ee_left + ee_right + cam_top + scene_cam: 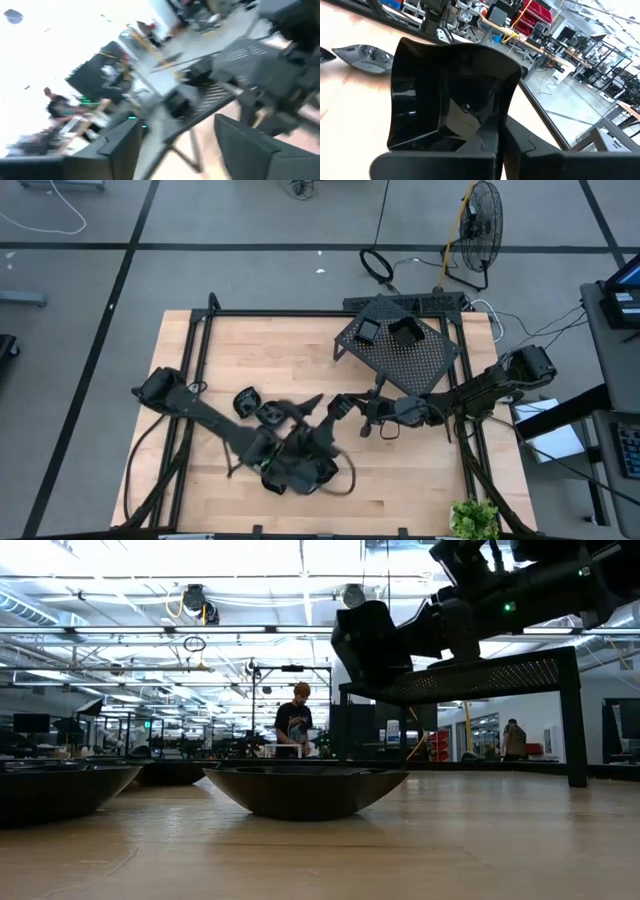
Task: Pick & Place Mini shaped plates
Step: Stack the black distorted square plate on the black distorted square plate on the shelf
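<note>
Two glossy black mini plates lie on the perforated rack at the table's far right. Four more rest on the wood near the left arm; in the low view they sit bottom-down. My right gripper hovers near the rack's near-left corner, shut on a square mini plate. My left gripper is open just left of it, above the table, holding nothing. My right gripper pinches the square mini plate by the rim nearest the wrist. The fingers come level from the table's right. The plate stands on edge, its hollow side facing the wrist, lifted clear of the table at about rack-top height. The plate partly hides the fingertips.
The rack stands on thin legs. A small green plant sits at the near right corner. Black frame rails run along the table's sides. Bare wood lies in the middle. People stand in the room beyond.
</note>
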{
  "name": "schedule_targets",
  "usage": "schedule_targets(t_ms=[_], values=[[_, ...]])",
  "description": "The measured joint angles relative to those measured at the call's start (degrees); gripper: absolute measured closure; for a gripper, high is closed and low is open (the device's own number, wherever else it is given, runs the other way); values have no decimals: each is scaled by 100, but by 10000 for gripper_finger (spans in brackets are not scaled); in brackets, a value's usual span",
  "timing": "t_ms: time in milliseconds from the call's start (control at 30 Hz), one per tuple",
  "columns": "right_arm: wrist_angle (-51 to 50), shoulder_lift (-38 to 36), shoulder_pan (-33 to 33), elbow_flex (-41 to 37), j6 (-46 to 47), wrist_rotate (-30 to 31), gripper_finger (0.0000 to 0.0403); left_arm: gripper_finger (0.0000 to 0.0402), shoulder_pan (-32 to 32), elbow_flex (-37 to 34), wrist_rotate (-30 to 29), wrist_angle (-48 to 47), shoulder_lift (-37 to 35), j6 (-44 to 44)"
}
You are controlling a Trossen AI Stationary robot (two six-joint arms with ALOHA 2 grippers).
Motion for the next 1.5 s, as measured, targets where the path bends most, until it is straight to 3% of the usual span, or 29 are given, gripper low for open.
schedule_targets(t_ms=[100, 200, 300, 433, 567, 800, 967, 1233, 1500], values=[[-168, -254, 0, 6, 21, 16, 402, 125, -267, -59, -707, -447, 0, -370], [-849, -857, -11, 177, 248, 20, 402, 113, -437, -149, -640, -1408, 1, -1655], [-2231, -1607, -138, 590, 601, -2, 402, 111, -457, -169, 190, -2728, 4, -3478], [-4570, -2504, -537, 1233, 1241, -6, 402, 110, -267, -171, 1717, -4599, 6, -5717], [-6418, -3136, -1082, 1862, 1818, -1, 403, 110, 12, -337, 2988, -5811, 49, -7101], [-7862, -3674, -2277, 2405, 2169, -27, 403, 110, 318, -1114, 4138, -6039, 54, -7580], [-8489, -3720, -3247, 2522, 2269, -1218, 403, 110, 497, -1563, 4464, -5854, 59, -7851], [-8680, -3636, -4327, 2526, 1855, -1500, 403, 110, 560, -1716, 4533, -5823, 59, -7985], [-8751, -3620, -4476, 2531, 1288, -1511, 402, 110, 560, -1716, 4518, -5808, 59, -8022]])
